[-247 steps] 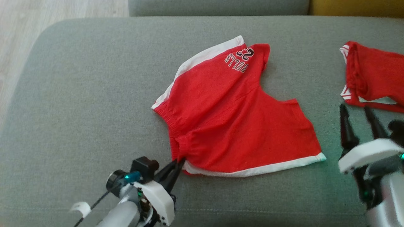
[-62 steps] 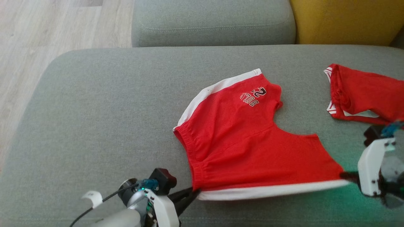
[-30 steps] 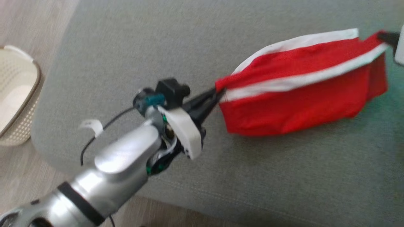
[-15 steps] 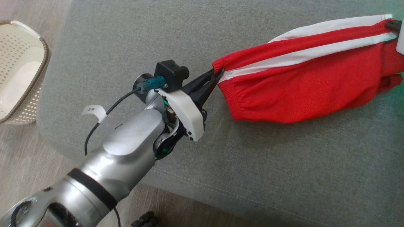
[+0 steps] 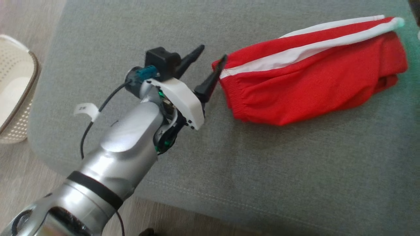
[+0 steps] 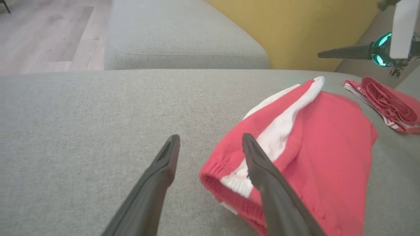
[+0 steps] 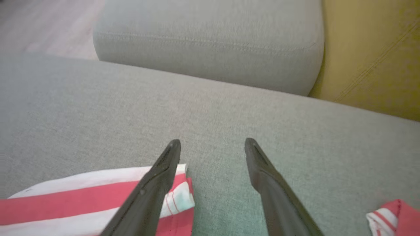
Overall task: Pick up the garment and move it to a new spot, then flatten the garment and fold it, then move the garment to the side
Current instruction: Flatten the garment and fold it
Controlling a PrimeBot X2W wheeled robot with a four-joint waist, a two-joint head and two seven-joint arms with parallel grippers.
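lying folded over on the grey sofa seat (image 5: 262, 164), the red shorts (image 5: 311, 85) sit in the upper right of the head view. two white stripes (image 5: 295, 54) run along their top edge, and the stretchy waistband (image 5: 229, 95) is at their left end. the left gripper (image 5: 213, 52) is just left of that waistband, with its two dark fingers (image 5: 210, 78) spread wide and nothing between them. one fingertip is right at the waistband corner, and i cannot tell if it touches. in the right wrist view the right gripper (image 7: 212, 141) has its fingers spread wide too, holding nothing. the finger on the left of that view is over the striped corner of the shorts. another red garment (image 6: 387, 105) lies bunched up on the seat, apart from the shorts, at the right edge of the left wrist view. a yellow cushion (image 6: 295, 29) is at the top of that view. a white basket (image 5: 19, 98) sits on the wood floor (image 5: 19, 183) at the left edge of the head view.
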